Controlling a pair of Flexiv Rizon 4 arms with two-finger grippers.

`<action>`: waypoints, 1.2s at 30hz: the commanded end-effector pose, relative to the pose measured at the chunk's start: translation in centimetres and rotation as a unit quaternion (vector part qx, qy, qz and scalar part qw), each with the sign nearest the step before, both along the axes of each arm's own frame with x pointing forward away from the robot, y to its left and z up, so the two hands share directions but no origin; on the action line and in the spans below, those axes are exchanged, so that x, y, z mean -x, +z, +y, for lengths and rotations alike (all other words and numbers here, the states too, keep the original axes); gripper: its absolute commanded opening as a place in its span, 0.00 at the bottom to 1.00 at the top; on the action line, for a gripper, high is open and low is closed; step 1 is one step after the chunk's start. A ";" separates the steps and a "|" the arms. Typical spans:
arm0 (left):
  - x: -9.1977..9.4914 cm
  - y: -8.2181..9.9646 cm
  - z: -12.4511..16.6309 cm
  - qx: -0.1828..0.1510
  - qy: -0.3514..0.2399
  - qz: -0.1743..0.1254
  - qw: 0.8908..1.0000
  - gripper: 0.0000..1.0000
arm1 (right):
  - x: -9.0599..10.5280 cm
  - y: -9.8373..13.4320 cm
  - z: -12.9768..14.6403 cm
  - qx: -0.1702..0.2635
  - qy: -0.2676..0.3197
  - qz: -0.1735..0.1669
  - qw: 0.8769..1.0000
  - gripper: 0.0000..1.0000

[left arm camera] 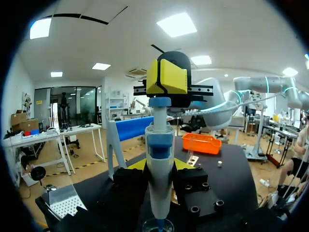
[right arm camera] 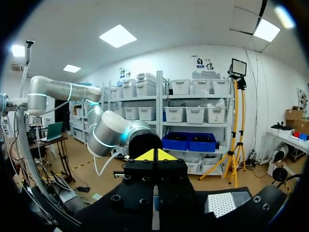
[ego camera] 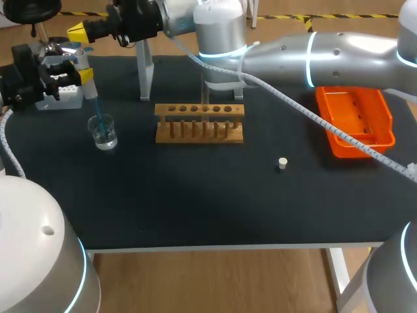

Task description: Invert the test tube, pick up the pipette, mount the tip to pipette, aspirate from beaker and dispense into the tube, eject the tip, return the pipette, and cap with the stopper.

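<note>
My left gripper point(ego camera: 85, 75) is shut on the pipette point(ego camera: 83, 60), holding it upright at the table's far left. The pipette's blue tip point(ego camera: 96, 109) reaches down into the glass beaker point(ego camera: 103, 132), which holds clear liquid. In the left wrist view the pipette point(left arm camera: 159, 159) stands between my fingers over the beaker point(left arm camera: 158, 225). My right gripper point(ego camera: 77, 30) is shut, and its yellow tips point(left arm camera: 166, 77) sit on the pipette's plunger top. A wooden tube rack point(ego camera: 199, 122) stands mid-table. The small white stopper point(ego camera: 282, 163) lies to its right.
An orange tray point(ego camera: 355, 120) sits at the right. A white tip box point(ego camera: 62, 91) stands behind the beaker, next to my left gripper. A grey stand point(ego camera: 144, 72) rises behind the rack. My right arm spans the table's far side.
</note>
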State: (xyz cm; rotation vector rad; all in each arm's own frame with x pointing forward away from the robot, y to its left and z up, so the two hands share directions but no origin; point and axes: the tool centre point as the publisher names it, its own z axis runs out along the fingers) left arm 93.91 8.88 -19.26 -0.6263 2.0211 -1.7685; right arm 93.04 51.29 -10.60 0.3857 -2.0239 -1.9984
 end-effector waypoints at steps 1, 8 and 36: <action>0.0 0.0 0.0 0.001 0.000 -0.001 1.000 0.00 | -0.7 -0.3 0.6 -0.002 0.009 0.002 1.000 0.00; 0.0 0.0 0.0 0.001 0.000 -0.001 1.000 0.00 | -0.7 -0.5 0.9 -0.001 0.012 0.005 1.000 0.00; 0.0 0.0 0.0 0.001 0.000 -0.001 1.000 0.00 | -0.4 -2.8 0.9 0.023 0.013 0.031 0.999 0.00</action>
